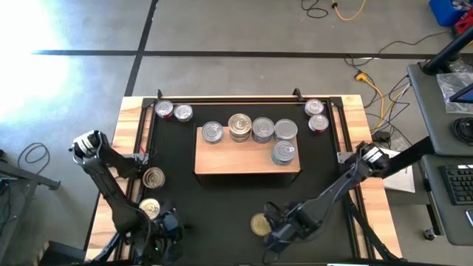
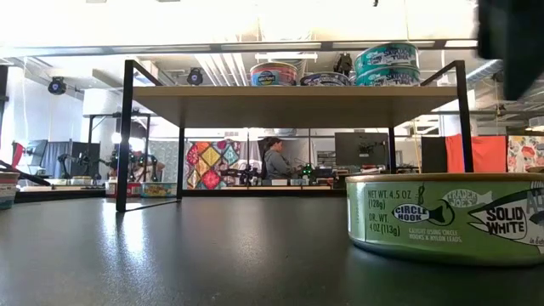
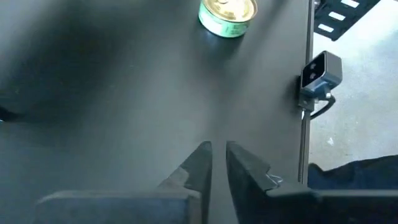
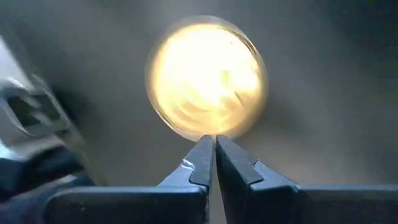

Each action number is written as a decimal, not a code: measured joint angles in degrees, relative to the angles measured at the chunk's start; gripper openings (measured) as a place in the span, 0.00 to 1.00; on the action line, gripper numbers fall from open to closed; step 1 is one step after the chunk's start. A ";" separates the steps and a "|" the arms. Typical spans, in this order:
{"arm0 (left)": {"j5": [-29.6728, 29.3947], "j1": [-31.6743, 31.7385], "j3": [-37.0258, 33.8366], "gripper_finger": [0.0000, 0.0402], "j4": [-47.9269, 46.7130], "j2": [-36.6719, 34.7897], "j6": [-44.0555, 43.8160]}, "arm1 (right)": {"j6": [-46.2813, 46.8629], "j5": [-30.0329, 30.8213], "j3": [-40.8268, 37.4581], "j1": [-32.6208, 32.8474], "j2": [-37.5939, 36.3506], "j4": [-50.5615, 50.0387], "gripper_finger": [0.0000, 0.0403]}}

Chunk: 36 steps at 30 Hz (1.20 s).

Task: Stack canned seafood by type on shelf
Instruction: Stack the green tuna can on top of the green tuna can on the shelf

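The shelf (image 1: 222, 161) stands at the middle of the black mat (image 1: 222, 199) on the tabletop (image 1: 130, 133) and already carries tins in five spots: four in a row along its far edge (image 1: 239, 127) and a fifth (image 1: 284, 153) near its right front corner. The low view shows at least one pair there stacked two high (image 2: 387, 61), with the tops of two more stacks farther back, so sorting by type appears started but not finished. Seven tins remain off the shelf: two at the far left of the mat (image 1: 173, 111), two at the far right (image 1: 315, 116), two gold-lidded ones on the left side (image 1: 153, 177), and one gold-lidded tin (image 1: 260, 224) at the near edge. The right hand (image 1: 275, 229) hangs just beside that last tin, fingers pressed together and holding nothing; its wrist view shows the gold lid (image 4: 206, 76) directly ahead of the tips. The left hand (image 1: 166, 225) sits low at the near left, fingers nearly together and empty, with the green-sided tin (image 3: 227, 16) well apart from it. Judged from this layout, about half the work is done; the remaining tins must each be grasped and placed on matching stacks.
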 joint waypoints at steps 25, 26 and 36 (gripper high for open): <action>15.26 11.77 -1.08 0.86 25.19 17.25 13.16 | -5.64 2.55 -8.97 0.42 2.54 10.69 0.03; 15.26 12.02 -0.83 0.88 25.39 17.43 13.25 | -6.17 2.55 -8.97 0.41 2.54 10.86 0.03; 7.84 12.26 -1.73 0.96 26.40 17.97 16.30 | -12.52 2.67 -8.93 -0.02 3.42 14.67 0.03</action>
